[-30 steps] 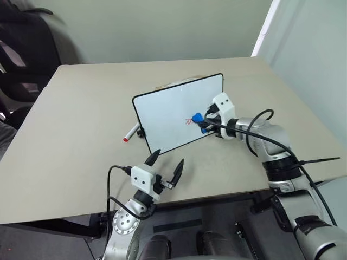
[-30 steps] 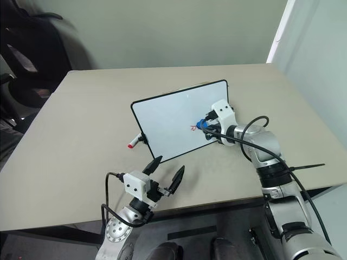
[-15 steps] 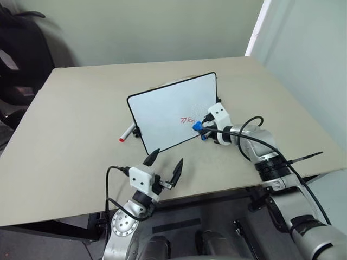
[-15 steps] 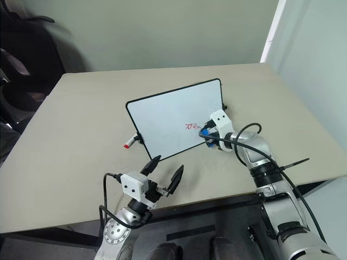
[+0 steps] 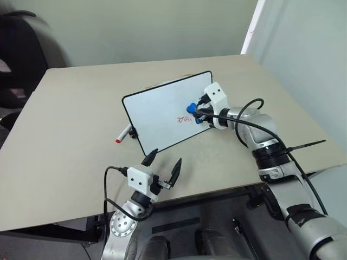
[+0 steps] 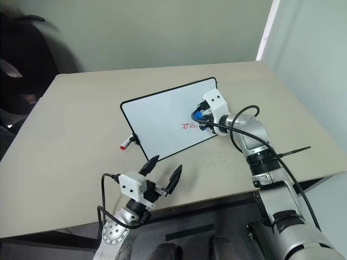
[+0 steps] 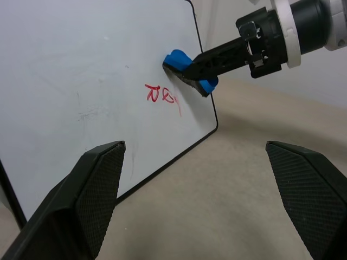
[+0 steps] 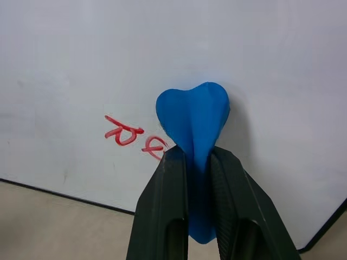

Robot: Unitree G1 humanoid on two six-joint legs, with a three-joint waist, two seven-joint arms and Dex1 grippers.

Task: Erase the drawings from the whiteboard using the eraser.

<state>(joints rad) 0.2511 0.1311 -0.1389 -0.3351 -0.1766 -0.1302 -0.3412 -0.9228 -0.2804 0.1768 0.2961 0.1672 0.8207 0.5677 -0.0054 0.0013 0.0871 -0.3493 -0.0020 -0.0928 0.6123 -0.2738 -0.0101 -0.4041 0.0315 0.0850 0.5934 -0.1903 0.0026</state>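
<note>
Nearest, the left gripper (image 5: pixel 161 164) hovers above the table's (image 5: pixel 70 157) front edge, fingers spread and empty. Beyond it the whiteboard (image 5: pixel 157 114) stands propped, red drawings (image 5: pixel 181 119) low on its face. The right gripper (image 5: pixel 196 114) is clamped on the blue eraser (image 5: pixel 191 107), pressing it to the board just beside the scribble. A red-capped marker (image 5: pixel 124 134) lies by the board's left edge.

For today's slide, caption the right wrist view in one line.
Right gripper pinches the blue eraser against the whiteboard, beside the red drawings.

Beige table (image 5: pixel 70 108); pale green wall (image 5: pixel 152 27); dark chair (image 5: pixel 21 59) left.
</note>
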